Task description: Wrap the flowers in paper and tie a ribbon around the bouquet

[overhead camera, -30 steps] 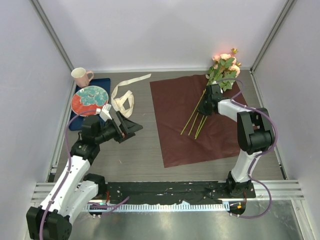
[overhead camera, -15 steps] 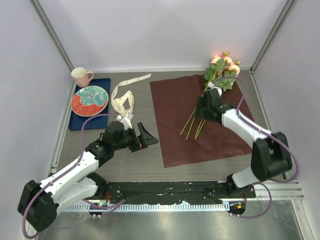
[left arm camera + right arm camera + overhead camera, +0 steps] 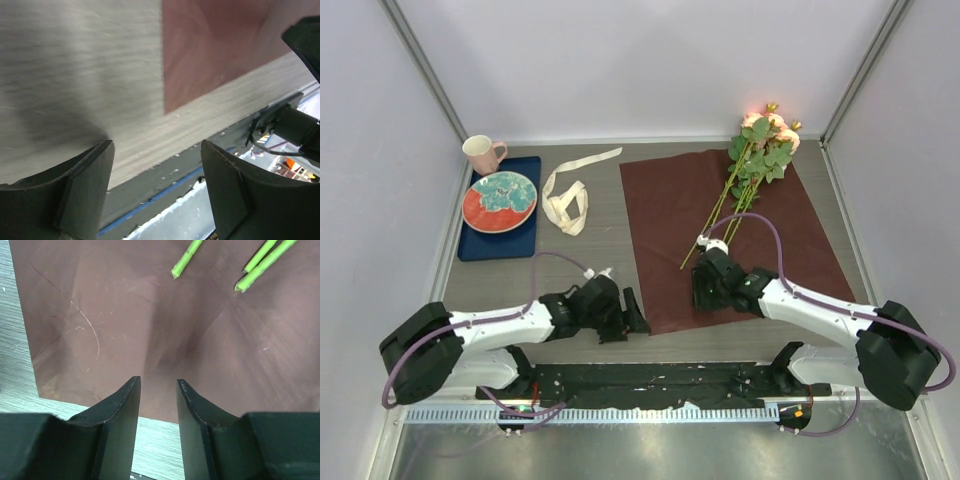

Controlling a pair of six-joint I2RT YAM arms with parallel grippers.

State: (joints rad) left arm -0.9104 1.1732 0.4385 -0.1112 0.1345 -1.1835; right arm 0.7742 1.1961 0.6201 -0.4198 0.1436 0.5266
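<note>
Two arms are low over the table (image 3: 580,270), both bunched at the near edge of the paper (image 3: 660,200). That red sheet lies flat and fully spread, the biggest thing out here, and nothing is rolled yet.

Across its far right corner lie the flowers (image 3: 760,150). The blooms hang off the corner and the stems run diagonally in toward the middle, a sensible lay for rolling a cone around them.

Over on the left, the blue tray (image 3: 495,245) keeps the clutter parked well away from the work. The ribbon (image 3: 567,205) sits looped on the wood between tray and paper, untouched. My read is it waits for the tie at the end. On the tray is a plate (image 3: 500,200), with a mug (image 3: 480,152) behind it.

Now the small stuff. The left gripper (image 3: 632,312) hovers just off the sheet's near left corner, jaws spread wide with nothing between them. The right gripper (image 3: 705,295) sits over the near edge, short of the stem ends, its jaws a narrow gap apart and also empty. Looks like both are lining up to lift that edge for the first fold. Thin, crinkly paper flat on wood is a tricky pick.
</note>
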